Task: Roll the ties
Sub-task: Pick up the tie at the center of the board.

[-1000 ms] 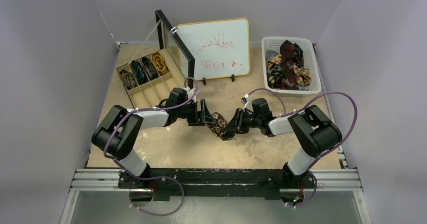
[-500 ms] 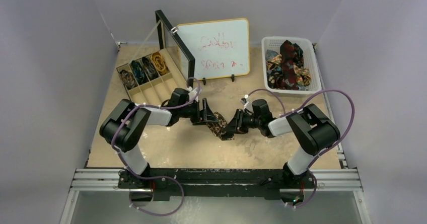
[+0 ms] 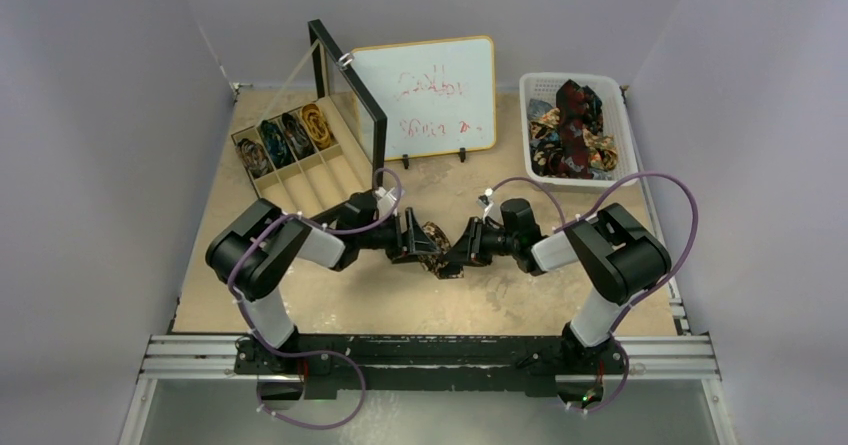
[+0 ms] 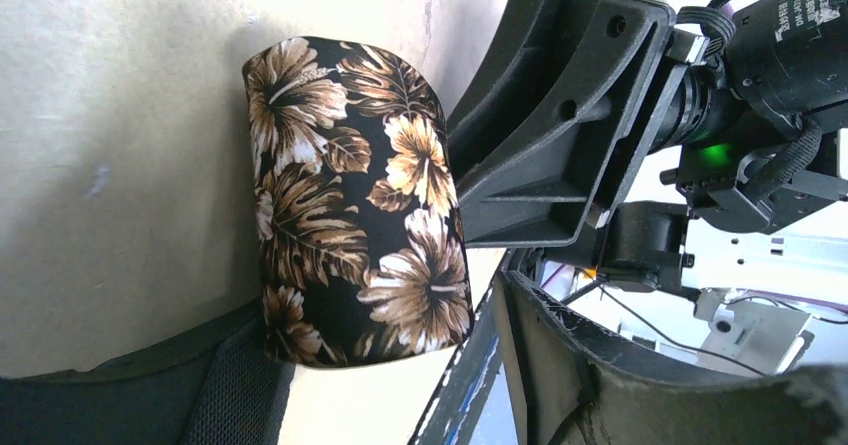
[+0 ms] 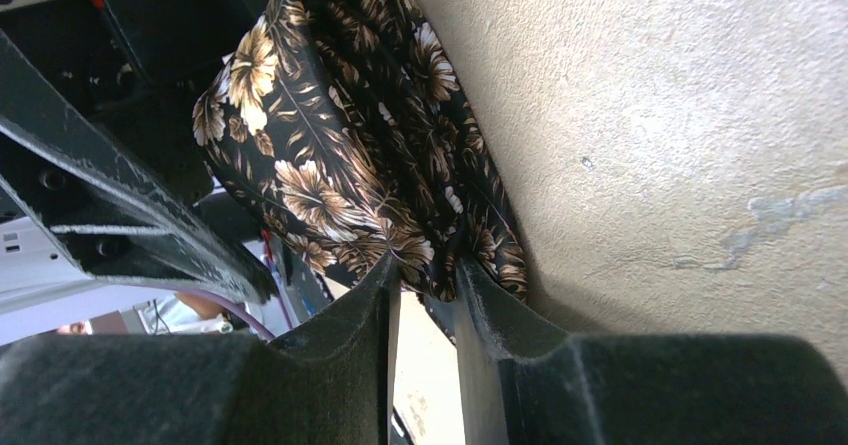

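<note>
Desk (image 3: 330, 305), mid-task. Back right, the white basket (image 3: 630, 135) holds a heap of loose ties (image 3: 572, 130), none of them rolled. Back left, the wooden divider box (image 3: 290, 180) has its lid up. Four finished rolls (image 3: 285, 137) sit at the far ends of its slots, and the near parts show bare wood. The whiteboard (image 3: 430, 95) stands between the two.

My read on progress: four are done and stowed, one is in hand, and the basket pile is left. That puts it under halfway.

Both arms meet mid-desk on the current one, a brown-and-black floral tie roll (image 3: 434, 248) lying on the desk surface.
- Left end effector (image 3: 413, 237): fingers spread, straddling one end of the roll. One pad touches it and there is a sliver of desk beside the other. I wouldn't call that a clamp.
- Right end effector (image 3: 462, 250): fingers pressed nearly together, pinching a fold of the fabric at the roll's edge.

View differences:
- The top view gives the layout, the box count and the basket backlog. The roll is half hidden under the two wrists, so grip state is unreadable there.
- The left wrist view shows the roll's outer wrap as smooth and cylindrical, with the right end effector just behind it.
- The right wrist view shows the opposite: bunched, loose layers, and the pinch itself. Neither shows up elsewhere, so the roll looks looser than the left wrist view suggests.
</note>
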Available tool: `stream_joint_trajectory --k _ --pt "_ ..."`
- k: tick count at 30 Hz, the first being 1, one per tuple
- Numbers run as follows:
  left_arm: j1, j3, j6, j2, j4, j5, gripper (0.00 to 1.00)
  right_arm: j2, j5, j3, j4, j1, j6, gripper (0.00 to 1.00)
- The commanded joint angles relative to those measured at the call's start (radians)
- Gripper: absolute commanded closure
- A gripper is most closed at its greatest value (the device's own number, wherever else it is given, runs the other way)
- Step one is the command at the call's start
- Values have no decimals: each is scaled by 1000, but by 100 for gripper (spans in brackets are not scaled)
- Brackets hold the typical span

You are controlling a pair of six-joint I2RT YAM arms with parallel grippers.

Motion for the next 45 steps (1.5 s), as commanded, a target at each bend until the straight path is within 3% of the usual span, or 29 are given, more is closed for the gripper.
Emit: stream_joint_trajectory --k 1,6,20,32,37,45 --pt "-55 -26 -87 41 89 -91 34 32 54 -33 -70 7 -26 72" --pt "-63 -97 -164 45 194 -150 34 32 57 -46 -64 7 -26 72" --pt "-137 -108 -217 48 237 -263 40 68 18 -89 40 6 24 73" --pt "-170 -105 -239 95 297 -277 46 96 0 -107 104 6 51 74" --pt "-173 -95 -216 77 252 -285 54 105 -4 -107 110 6 54 74" --pt "-179 -48 -128 4 111 -317 76 61 -17 -89 53 6 49 71"
